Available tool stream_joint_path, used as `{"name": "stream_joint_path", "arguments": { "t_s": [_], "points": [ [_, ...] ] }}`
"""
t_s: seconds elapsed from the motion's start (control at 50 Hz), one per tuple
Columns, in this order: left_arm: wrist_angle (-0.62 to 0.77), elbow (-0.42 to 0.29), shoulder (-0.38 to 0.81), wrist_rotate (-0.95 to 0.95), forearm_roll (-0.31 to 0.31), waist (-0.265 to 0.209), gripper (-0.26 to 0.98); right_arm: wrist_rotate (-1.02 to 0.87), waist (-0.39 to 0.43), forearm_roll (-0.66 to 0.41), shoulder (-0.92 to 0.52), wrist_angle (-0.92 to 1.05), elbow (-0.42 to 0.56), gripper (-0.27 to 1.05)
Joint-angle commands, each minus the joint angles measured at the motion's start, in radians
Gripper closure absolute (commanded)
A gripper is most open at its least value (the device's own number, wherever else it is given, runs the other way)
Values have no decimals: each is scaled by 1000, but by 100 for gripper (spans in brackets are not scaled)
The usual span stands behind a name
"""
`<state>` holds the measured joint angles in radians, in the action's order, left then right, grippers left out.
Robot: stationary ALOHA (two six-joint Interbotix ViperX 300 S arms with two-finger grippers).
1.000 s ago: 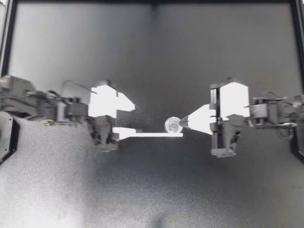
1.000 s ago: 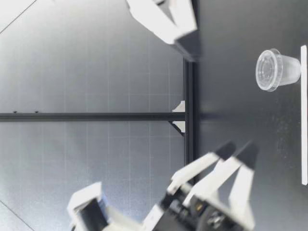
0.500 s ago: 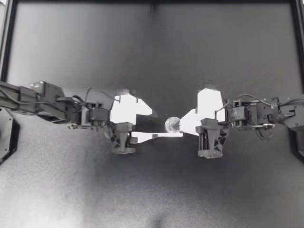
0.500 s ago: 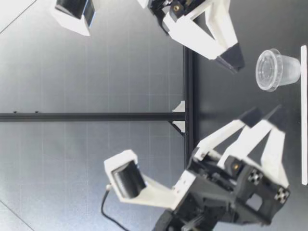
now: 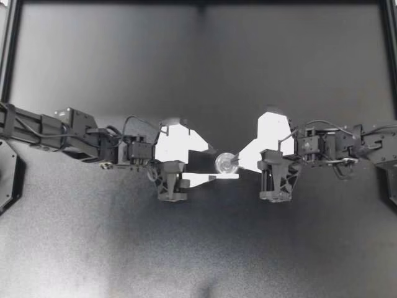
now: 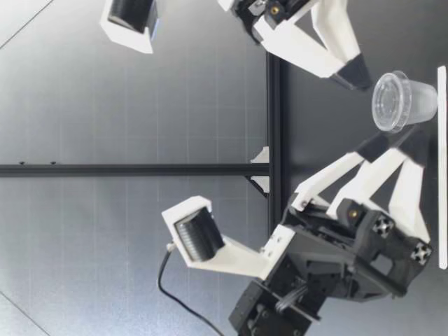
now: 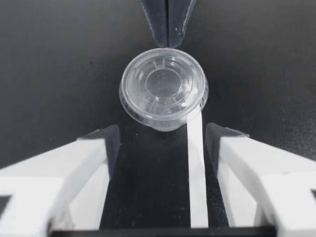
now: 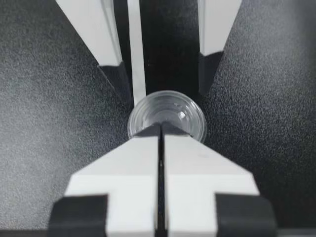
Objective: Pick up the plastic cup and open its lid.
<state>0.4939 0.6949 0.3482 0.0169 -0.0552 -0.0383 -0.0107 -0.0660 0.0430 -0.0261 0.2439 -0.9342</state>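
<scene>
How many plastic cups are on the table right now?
1. The plastic cup stands upright with its lid on, between my open left hand and my shut right hand. None seems hidden.

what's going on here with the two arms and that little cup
Two robot arms meet at a small clear plastic cup standing upright on the dark table, next to the end of a white strip. The left hand is open, with the cup just ahead of its spread fingers. The right hand is shut, its tips at the rim of the lid from the opposite side; whether they touch it I cannot tell. The cup is not lifted yet and the lid is on.
</scene>
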Motion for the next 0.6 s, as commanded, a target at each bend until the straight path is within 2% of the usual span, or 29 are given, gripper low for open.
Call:
{"name": "stream_joint_path", "arguments": {
  "t_s": [0.0,0.58],
  "points": [
    [9,-25,-11,2,-2,0,12,0,-8,0,2,0,8,98],
    [3,-66,21,0,-8,0,13,-2,-9,2,-54,-25,12,98]
  ]
}}
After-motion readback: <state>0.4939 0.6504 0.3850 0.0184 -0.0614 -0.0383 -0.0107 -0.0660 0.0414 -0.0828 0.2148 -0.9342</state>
